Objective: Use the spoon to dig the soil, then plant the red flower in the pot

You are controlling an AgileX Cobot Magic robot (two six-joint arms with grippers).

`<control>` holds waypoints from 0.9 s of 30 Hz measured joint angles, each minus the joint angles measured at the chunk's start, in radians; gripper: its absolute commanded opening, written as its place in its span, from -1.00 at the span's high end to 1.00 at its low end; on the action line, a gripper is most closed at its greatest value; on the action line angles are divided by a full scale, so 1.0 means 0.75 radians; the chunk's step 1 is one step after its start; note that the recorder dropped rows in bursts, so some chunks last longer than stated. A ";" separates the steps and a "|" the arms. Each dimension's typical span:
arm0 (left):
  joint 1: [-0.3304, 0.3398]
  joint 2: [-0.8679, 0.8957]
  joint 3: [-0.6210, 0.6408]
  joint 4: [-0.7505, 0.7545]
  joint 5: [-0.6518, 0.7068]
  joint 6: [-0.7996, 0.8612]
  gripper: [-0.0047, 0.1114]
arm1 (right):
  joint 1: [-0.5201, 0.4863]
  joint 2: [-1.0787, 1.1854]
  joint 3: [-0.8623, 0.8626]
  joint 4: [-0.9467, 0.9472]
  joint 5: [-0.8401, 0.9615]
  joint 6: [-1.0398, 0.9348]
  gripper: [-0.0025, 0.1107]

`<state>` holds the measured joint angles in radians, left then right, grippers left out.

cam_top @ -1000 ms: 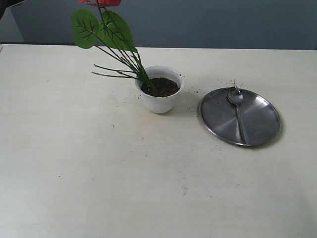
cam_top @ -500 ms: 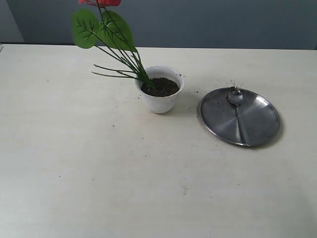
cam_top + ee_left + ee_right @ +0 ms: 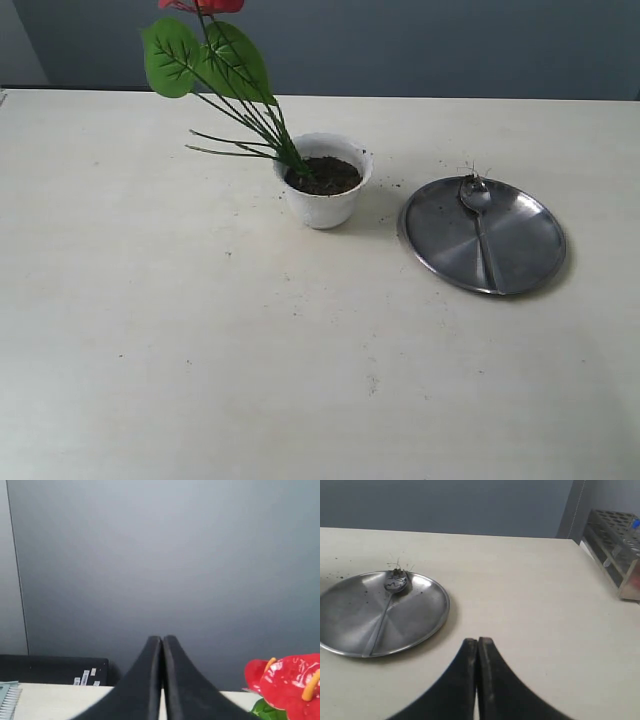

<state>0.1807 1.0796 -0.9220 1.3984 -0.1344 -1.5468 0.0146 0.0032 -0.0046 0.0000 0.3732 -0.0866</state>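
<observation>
— Pale cream table (image 3: 150, 330) under a grey-blue wall, that's the outside camera. What stands on it?

— The pot (image 3: 322, 208), white with a scalloped rim, sits toward the back, a little left of the middle. It is filled with the soil (image 3: 328, 177). The red flower (image 3: 238, 58) stands planted in it, its thin stems leaning away to the left, with the green leaves and red petal high at the picture's top edge.

— And the spoon?

— The spoon (image 3: 481, 235) lies in a round steel plate (image 3: 530, 250) near the pot on its right, not touching it. Its head points to the plate's back rim, with a clump of earth and fibres clinging to it. Dark crumbs are scattered on the table around both pot and plate.

— Left wrist camera?

— The left gripper (image 3: 162, 639) faces the plain grey wall. Its two black jaws are pressed together with nothing between them. The flower's glossy red petal with its yellow spike shows nearby, clear of the jaws.

— Right wrist camera?

— The right gripper (image 3: 478, 641) hangs over bare table, jaws closed flat against each other, holding nothing. The plate with the spoon in it lies off to one side, apart from the fingertips. A grid-topped rack (image 3: 615, 545) stands at the table's far edge.
</observation>
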 measured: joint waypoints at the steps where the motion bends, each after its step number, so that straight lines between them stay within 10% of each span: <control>1: 0.000 -0.025 0.014 -0.006 0.000 0.000 0.91 | 0.000 0.000 0.000 0.000 0.000 0.000 0.96; 27: 0.000 -0.267 0.108 0.073 -0.485 0.012 0.91 | 0.000 0.000 0.000 0.000 0.000 0.000 0.96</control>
<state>0.1807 0.8793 -0.8410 1.4529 -0.4979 -1.5382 0.0146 0.0032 -0.0046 0.0000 0.3732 -0.0866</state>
